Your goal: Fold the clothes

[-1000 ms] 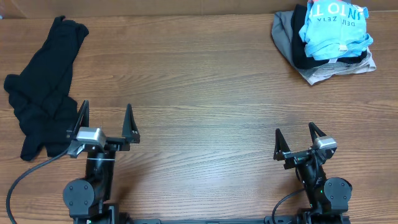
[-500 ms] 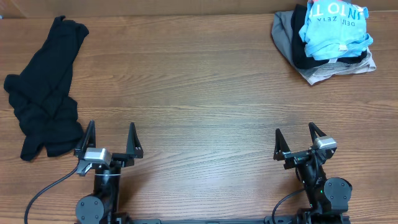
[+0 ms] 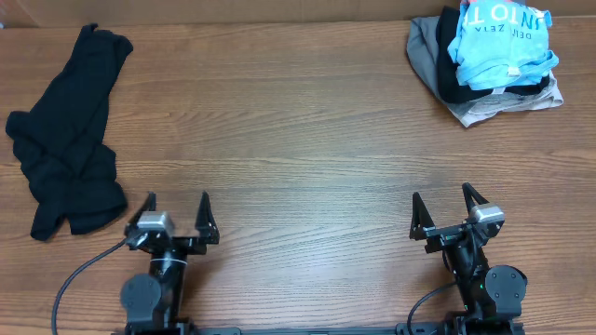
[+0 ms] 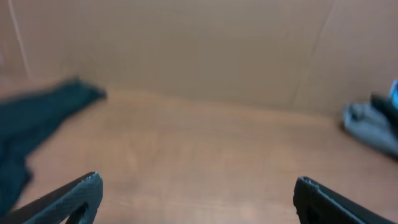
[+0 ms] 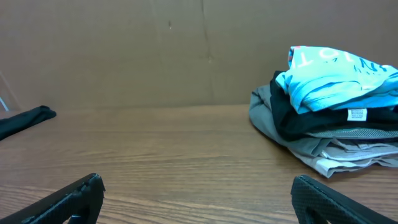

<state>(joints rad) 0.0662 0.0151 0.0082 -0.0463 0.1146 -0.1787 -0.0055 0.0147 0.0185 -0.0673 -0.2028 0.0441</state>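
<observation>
A folded pile of clothes sits at the table's far right corner: a light blue T-shirt [image 3: 501,37] [image 5: 339,74] with white lettering lies on top of black and grey garments [image 3: 430,48] [image 5: 323,134]. A crumpled black garment [image 3: 67,135] [image 4: 31,121] lies at the far left. My left gripper [image 3: 177,203] [image 4: 198,190] stands open near the table's front edge, just right of the black garment's lower end, holding nothing. At the front right my right gripper [image 3: 442,200] [image 5: 198,186] is open and empty too, far from the pile.
The wooden table [image 3: 298,140] spreads between the two lots of clothes. A brown cardboard wall [image 5: 155,50] stands along the table's far edge. A black cable [image 3: 79,274] loops from the left arm's base.
The left arm has drawn back toward the front edge and shifted right, away from the black garment. The right arm and the clothes have not moved.
</observation>
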